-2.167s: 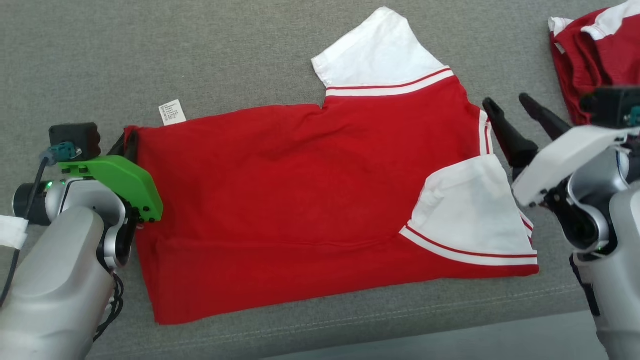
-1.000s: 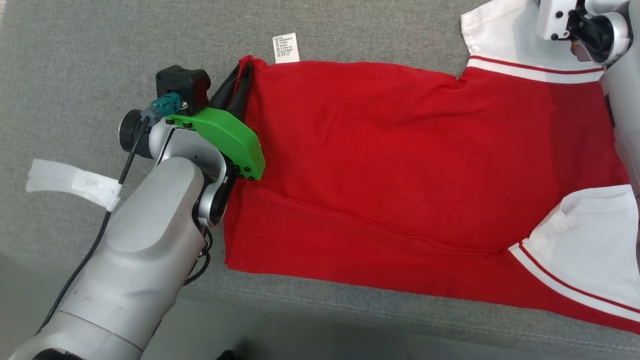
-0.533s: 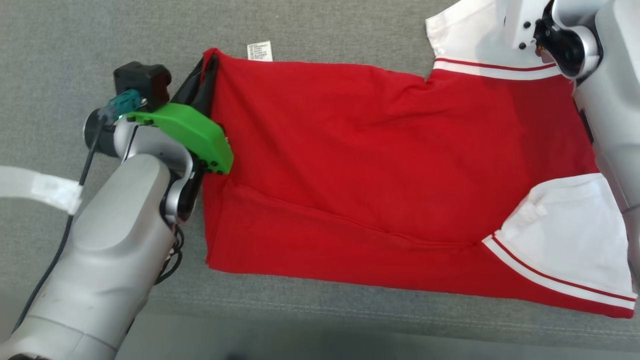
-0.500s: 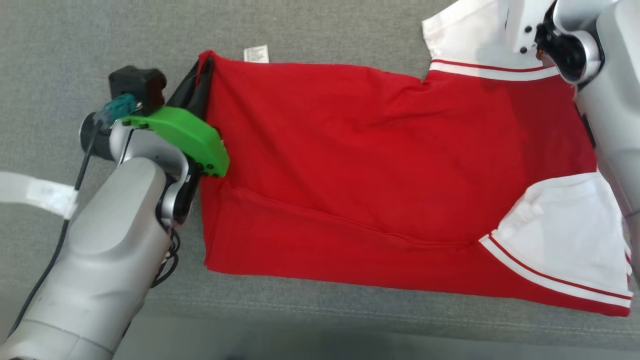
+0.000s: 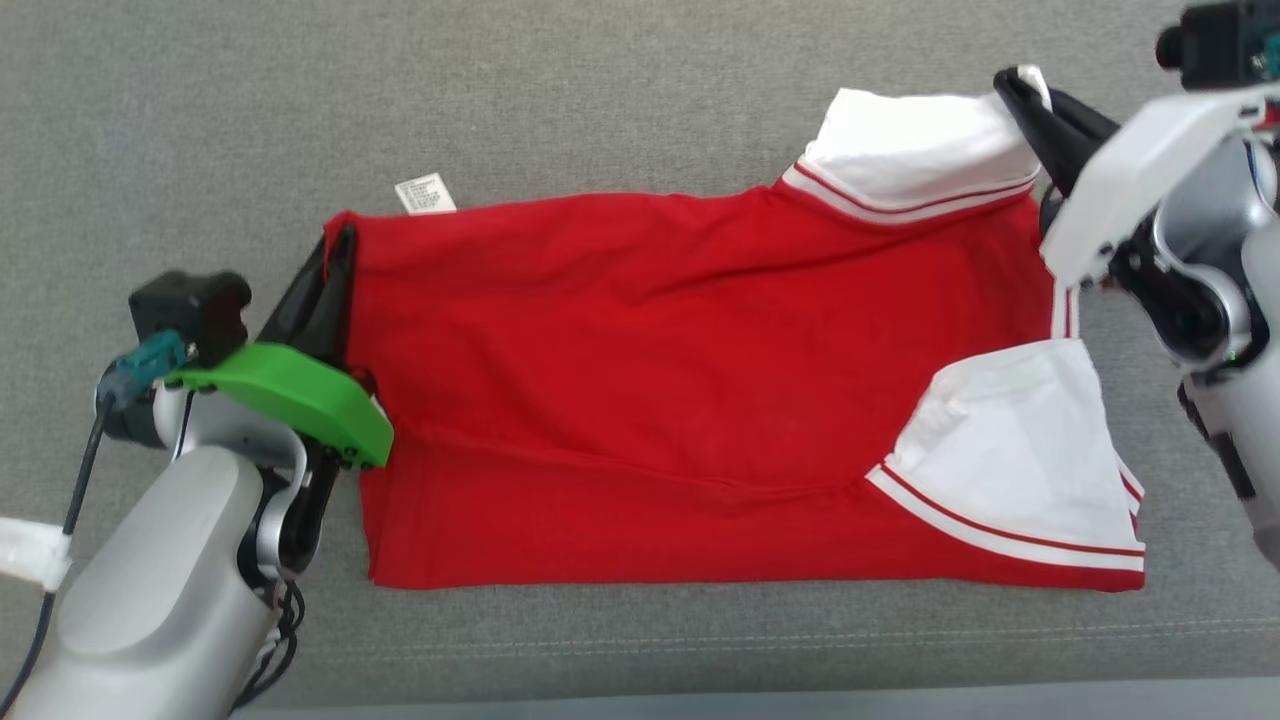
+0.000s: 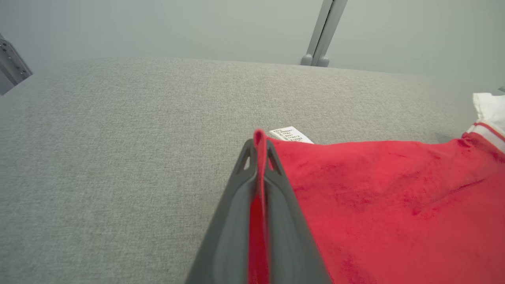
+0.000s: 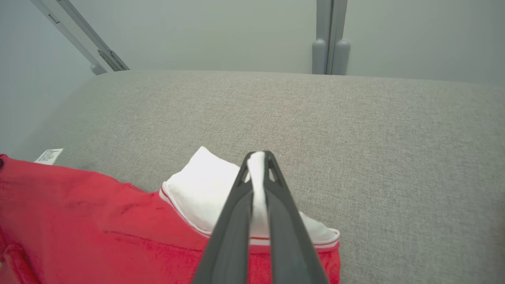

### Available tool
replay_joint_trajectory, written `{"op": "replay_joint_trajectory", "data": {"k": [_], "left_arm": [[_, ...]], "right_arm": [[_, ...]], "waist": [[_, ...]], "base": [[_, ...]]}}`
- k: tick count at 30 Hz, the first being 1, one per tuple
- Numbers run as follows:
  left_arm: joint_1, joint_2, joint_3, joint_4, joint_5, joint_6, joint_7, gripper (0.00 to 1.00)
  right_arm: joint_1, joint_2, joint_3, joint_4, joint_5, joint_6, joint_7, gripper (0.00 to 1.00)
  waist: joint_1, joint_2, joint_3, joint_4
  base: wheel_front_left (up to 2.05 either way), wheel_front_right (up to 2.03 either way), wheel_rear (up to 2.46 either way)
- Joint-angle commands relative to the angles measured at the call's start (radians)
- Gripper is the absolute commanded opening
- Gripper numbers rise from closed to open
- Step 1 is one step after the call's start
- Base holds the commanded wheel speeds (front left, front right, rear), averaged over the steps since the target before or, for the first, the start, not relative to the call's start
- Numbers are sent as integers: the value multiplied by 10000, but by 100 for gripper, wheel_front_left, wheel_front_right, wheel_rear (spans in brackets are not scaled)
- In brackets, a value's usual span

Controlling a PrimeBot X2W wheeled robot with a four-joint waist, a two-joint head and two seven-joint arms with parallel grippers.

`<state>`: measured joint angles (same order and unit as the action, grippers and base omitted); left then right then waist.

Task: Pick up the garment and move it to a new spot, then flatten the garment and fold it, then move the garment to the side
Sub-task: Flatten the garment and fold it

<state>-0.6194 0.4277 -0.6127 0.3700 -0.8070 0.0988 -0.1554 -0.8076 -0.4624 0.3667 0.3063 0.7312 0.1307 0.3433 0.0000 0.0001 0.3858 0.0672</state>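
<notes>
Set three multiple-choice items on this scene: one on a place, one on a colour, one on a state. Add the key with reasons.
1. Where does the care label lie?
A. at the garment's far edge, near the left gripper
B. at its near edge
C. in its middle

2. What colour are the sleeves?
A. blue
B. white
C. grey

3. The right gripper is:
A. open
B. shut on nothing
C. shut on the far sleeve

Key:
1 A, the label sticks out beside the corner that the left gripper pinches.
2 B, both sleeves are white with red stripes.
3 C, white cloth shows between its closed fingers.
</notes>
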Motion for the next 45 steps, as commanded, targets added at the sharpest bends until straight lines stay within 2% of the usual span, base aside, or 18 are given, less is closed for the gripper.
{"op": "replay_joint_trajectory", "data": {"k": [1, 10, 15, 19, 27, 34, 38, 39, 40, 41, 42, 44, 45], "left_arm": [[411, 201, 53, -357, -65, 109, -2, 0], [2162, 838, 402, -1974, -516, 726, -161, 0], [2945, 981, 409, -2506, -642, 976, -226, 0], [3592, 1011, 526, -2700, -825, 1156, -435, 0], [4464, 738, 483, -2595, -901, 1296, -710, 0], [4704, 494, 290, -2097, -904, 1124, -788, 0], [4806, 524, 144, -1725, -878, 997, -783, 0], [4845, 517, 119, -1658, -898, 959, -769, 4], [4895, 509, 88, -1601, -940, 932, -740, 44], [4934, 523, 61, -1557, -952, 905, -734, 93], [4984, 536, 32, -1513, -996, 869, -686, 100], [5111, 561, -66, -1514, -1058, 790, -589, 100], [5195, 588, -140, -1535, -1096, 732, -504, 100]], "right_arm": [[641, -31, -256, -438, 173, -1, -192, 0], [3754, 293, -1498, -2924, 133, -1, -410, 0], [5259, 583, -2059, -4092, -209, -1, -233, 0], [6118, 909, -2364, -4571, -502, -1, -139, 0], [6909, 1222, -2429, -4348, -1092, -1, -252, 0], [7324, 1378, -2242, -3632, -1355, -1, -679, 0], [7403, 1253, -2012, -3123, -1556, -1, -1087, 0], [7424, 1191, -1947, -3023, -1632, -1, -1167, 0], [7447, 1149, -1881, -2934, -1668, -1, -1264, 5], [7475, 1155, -1833, -2837, -1664, -1, -1355, 22], [7504, 1150, -1785, -2752, -1670, -1, -1445, 45], [7624, 1089, -1714, -2596, -1656, -1, -1605, 95], [7712, 1069, -1667, -2528, -1595, -1, -1676, 100]], "waist": [[0, -1, -461, -370], [0, -1, -965, -628], [0, -1, -1110, -706], [0, -1, -1143, -792], [0, -1, -1175, -792], [0, -1, -1314, -765], [0, -1, -1444, -770], [0, -1, -1477, -774], [0, -1, -1517, -777], [0, -1, -1556, -783], [0, -1, -1598, -790], [0, -1, -1692, -787], [0, -1, -1738, -788]], "base": [[0, 0, 0], [0, 0, 0], [0, 0, 0], [0, 0, 0], [0, 0, 0], [0, 0, 0], [0, 0, 0], [0, 0, 0], [0, 0, 0], [0, 0, 0], [0, 0, 0], [0, 0, 0], [0, 0, 0]]}}
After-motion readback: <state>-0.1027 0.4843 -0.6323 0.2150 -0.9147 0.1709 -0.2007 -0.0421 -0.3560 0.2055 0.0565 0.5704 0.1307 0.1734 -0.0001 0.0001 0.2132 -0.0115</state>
